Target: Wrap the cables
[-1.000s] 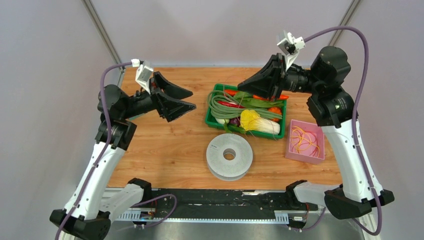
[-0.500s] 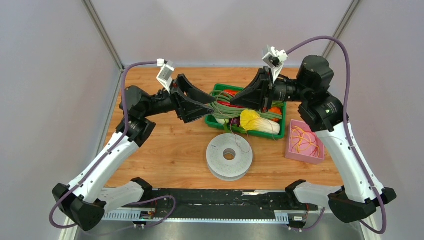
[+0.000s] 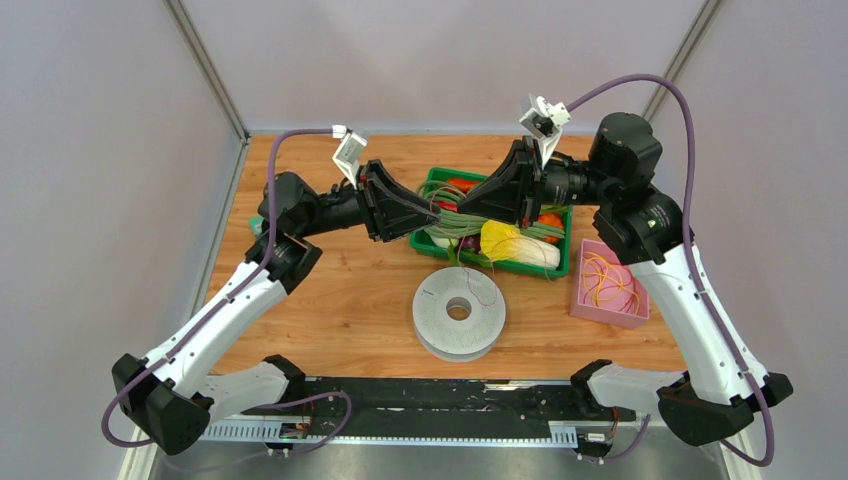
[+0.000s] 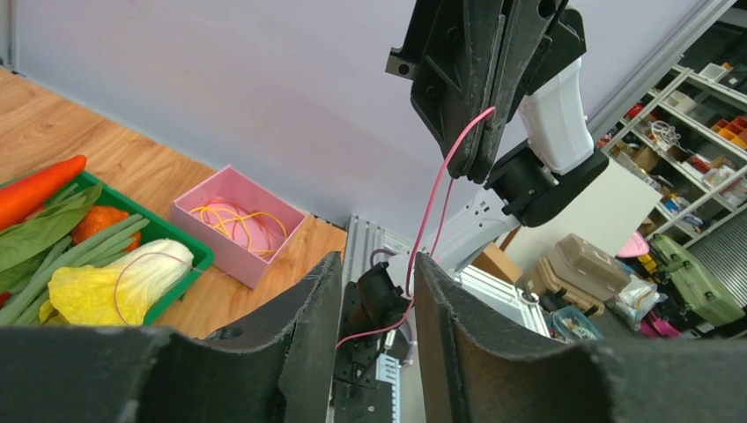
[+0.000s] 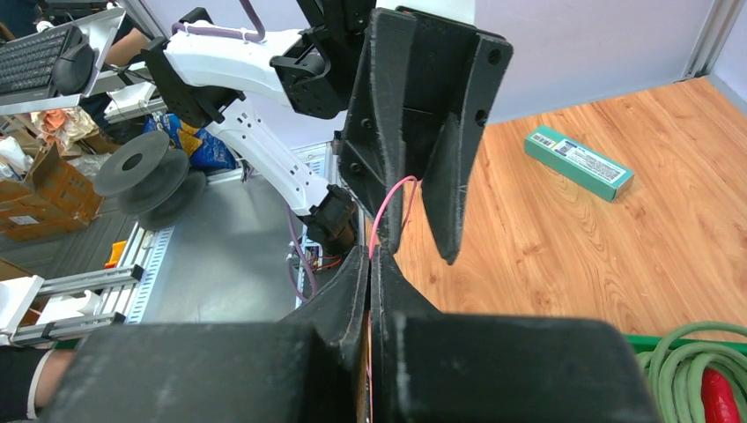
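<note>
The grey spool [image 3: 440,325] of pale wound cable lies flat on the table, in front of both grippers. My right gripper [image 3: 462,208] is shut on a thin pink strand [image 4: 440,189]. The strand hangs in a loop down over the spool's far right edge [image 3: 486,290]. My left gripper [image 3: 432,212] is open and faces the right one tip to tip above the basket's left end. The pink strand runs through the gap between its jaws [image 4: 377,264]. The right wrist view shows the shut right gripper [image 5: 371,256], the open left gripper [image 5: 421,247] and the strand [image 5: 394,189].
A green basket [image 3: 415,237] of vegetables stands behind the spool, under both grippers. A pink box [image 3: 580,300] of rubber bands stands at the right. A teal carton [image 5: 579,161] lies on the table's far left.
Both arms swung inward from the table's sides and lowered. The grippers now meet tip to tip over the basket's left end, and the pink strand now hangs over the spool.
</note>
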`<action>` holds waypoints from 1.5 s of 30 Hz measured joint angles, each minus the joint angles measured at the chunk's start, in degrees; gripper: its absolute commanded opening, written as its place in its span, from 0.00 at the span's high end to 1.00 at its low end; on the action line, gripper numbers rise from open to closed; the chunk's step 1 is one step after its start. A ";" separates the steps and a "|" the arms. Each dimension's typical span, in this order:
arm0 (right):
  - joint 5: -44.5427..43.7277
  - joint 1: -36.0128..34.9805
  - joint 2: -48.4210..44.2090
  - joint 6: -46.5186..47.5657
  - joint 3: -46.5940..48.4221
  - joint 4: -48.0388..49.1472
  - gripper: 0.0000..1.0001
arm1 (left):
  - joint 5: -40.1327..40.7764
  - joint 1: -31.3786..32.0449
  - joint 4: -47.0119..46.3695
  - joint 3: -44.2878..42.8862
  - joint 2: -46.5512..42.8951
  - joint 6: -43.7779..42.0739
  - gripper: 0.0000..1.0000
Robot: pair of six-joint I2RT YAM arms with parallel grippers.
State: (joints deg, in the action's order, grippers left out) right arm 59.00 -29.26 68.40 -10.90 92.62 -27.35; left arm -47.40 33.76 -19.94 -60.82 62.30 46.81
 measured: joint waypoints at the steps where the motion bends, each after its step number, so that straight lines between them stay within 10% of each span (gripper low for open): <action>1: -0.04 -0.11 0.00 0.00 0.00 0.00 1.00 | 0.02 0.02 0.04 0.04 0.00 -0.07 0.70; 5: -0.52 -0.24 -0.04 0.31 -0.59 -0.09 1.00 | 0.57 0.02 0.22 0.09 -0.07 0.07 1.00; 26: -5.42 -0.46 -0.02 8.37 -5.55 -6.60 1.00 | 0.04 -10.32 2.47 -1.18 -5.46 0.33 1.00; 39: -4.39 -1.11 0.33 7.96 -3.82 -6.64 1.00 | -4.61 -10.67 8.59 -0.72 -4.59 -4.96 0.47; 45: -4.28 -1.68 0.85 7.96 -3.82 -6.67 1.00 | -5.09 -10.40 9.05 -0.72 -4.59 -6.69 0.39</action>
State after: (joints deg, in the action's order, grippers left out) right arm 54.72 -30.94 69.25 -2.94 88.79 -34.02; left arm -52.49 23.35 -10.90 -61.54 57.71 40.12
